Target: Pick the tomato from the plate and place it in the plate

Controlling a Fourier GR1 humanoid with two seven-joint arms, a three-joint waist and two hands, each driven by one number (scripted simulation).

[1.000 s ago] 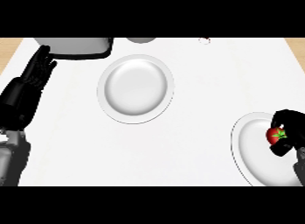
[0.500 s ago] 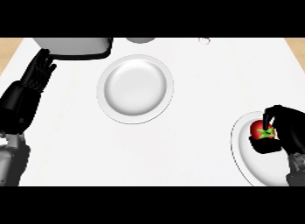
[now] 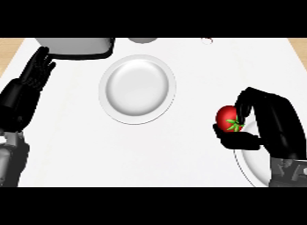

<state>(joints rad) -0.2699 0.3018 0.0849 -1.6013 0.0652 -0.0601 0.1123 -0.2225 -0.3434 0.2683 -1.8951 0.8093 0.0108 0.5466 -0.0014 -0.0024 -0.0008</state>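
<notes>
R robot hand (image 3: 275, 125) at 4 o'clock: fingers + thumb curled round tomato (image 3: 226, 115), pinching it. Tomato red, green stem on its 6 o'clock side; shows just past 11 o'clock rim of near plate (image 3: 252, 169), over white tabletop (image 3: 181, 154). Far plate (image 3: 137, 88) near ctr, toward 12 o'clock, well apart from tomato. L robot hand (image 3: 35, 74) at 9 o'clock edge, fingers straight + spread upward, resting.

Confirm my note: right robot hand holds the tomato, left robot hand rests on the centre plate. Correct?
Not quite. The head view shows the left robot hand resting open near the view's left edge, apart from the centre plate. The right robot hand does hold the tomato.
</notes>
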